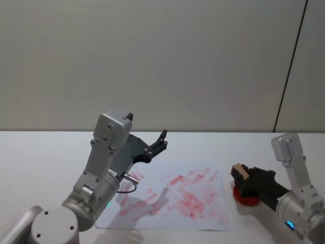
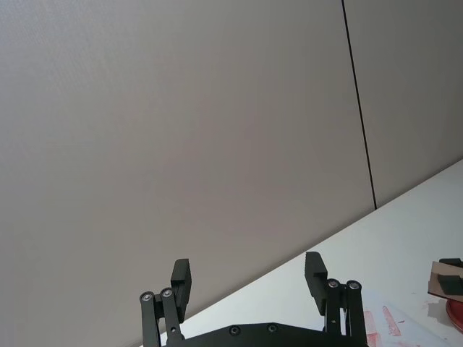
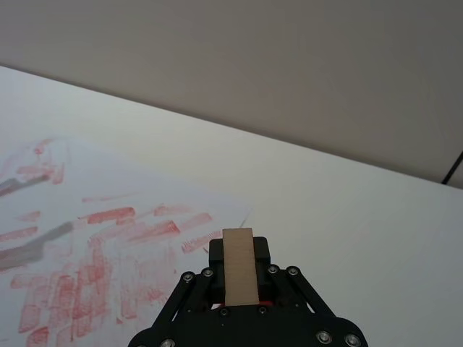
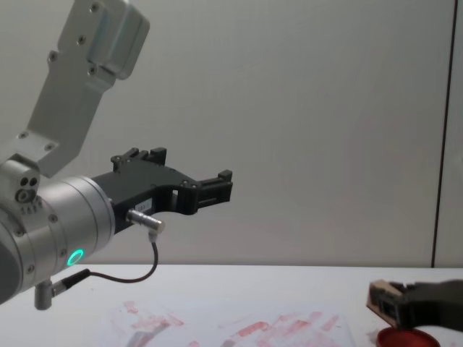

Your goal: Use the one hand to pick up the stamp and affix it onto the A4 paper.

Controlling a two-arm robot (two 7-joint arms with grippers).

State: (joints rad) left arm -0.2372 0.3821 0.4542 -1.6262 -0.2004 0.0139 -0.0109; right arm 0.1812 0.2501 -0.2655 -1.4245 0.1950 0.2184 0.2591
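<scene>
My right gripper (image 1: 242, 179) is shut on the stamp (image 1: 239, 171), a small tan wooden block that stands up between the black jaws (image 3: 239, 266). It is held low at the right of the table, over the round red ink pad (image 1: 247, 197); in the chest view the stamp (image 4: 383, 298) sits a little above the pad (image 4: 405, 338). The A4 paper (image 1: 177, 195), covered in red prints, lies flat to the left of it. My left gripper (image 1: 147, 125) hangs raised and open over the paper's far left part, holding nothing (image 2: 248, 278).
The white table (image 1: 45, 152) runs back to a plain grey wall. A cable and a silver plug (image 4: 148, 223) hang from the left wrist above the paper. The bulky left arm (image 1: 101, 173) stands over the paper's left edge.
</scene>
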